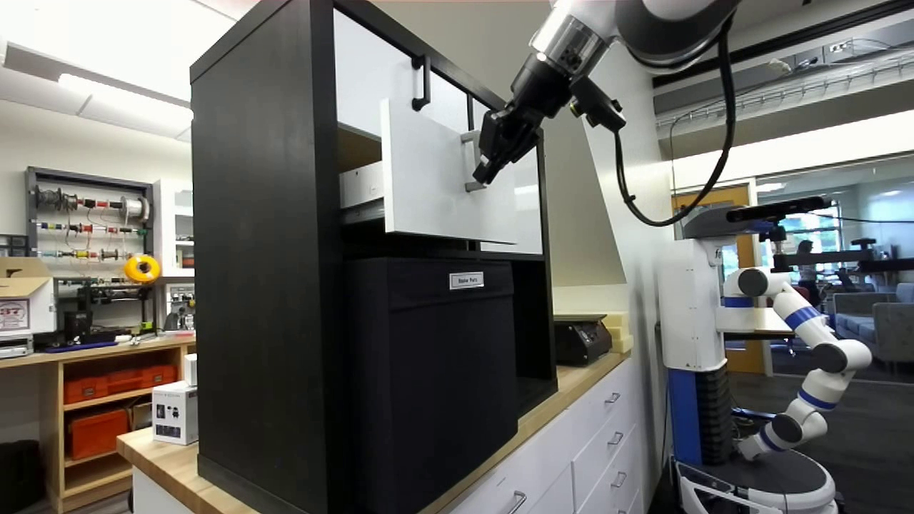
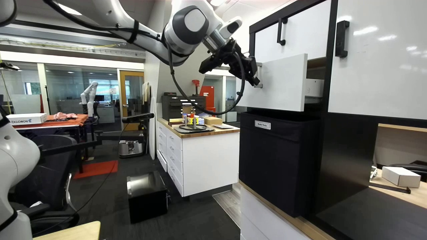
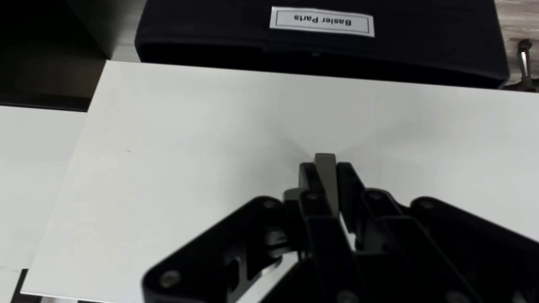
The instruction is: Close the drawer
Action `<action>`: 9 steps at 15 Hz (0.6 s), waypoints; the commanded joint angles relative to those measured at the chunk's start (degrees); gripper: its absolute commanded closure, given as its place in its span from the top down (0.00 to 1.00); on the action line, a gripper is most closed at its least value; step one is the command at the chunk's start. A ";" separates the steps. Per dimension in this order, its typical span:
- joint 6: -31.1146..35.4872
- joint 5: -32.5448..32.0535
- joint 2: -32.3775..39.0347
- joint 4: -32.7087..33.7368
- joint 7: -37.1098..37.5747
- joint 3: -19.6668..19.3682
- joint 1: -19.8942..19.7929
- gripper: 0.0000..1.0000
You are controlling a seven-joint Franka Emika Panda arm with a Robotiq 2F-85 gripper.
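Drawer (image 1: 432, 189): lower of two white fronts, standing partway out of the tall black cabinet (image 1: 257, 235), showing a pale side wall in both exterior views.
Gray handle (image 3: 326, 165): on the drawer's face, partly hidden in both exterior views.
Gripper (image 3: 327, 173): at the drawer's face, around the bar of the gray handle.
Fingers (image 3: 350, 183): pinching the gray handle, one on each side.
Upper white front (image 2: 302, 35): flush in the frame above the drawer, bearing a black pull (image 2: 280, 31).
White door (image 2: 380, 73): beside the drawer, larger, also bearing a black pull.
Black bin (image 1: 428, 385): below the drawer, jutting out of the cabinet.
"Basler Parts" label (image 3: 322, 22): on the bin's front, upside down in the wrist view.
Arm (image 2: 188, 25): sloping down to the gripper in both exterior views.
Black cable (image 1: 729, 107): hanging from the arm in a loop.
Wooden countertop (image 1: 161, 464): under the cabinet.
White-and-blue robot (image 1: 689, 307): well apart from the cabinet, in an exterior view.
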 commanded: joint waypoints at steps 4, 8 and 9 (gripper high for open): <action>-0.06 -4.29 14.89 14.51 -1.00 -1.95 1.53 0.07; -0.23 -3.03 20.77 21.46 -2.32 -3.82 3.70 0.07; -0.30 -2.87 21.76 22.74 -2.57 -4.28 4.16 0.07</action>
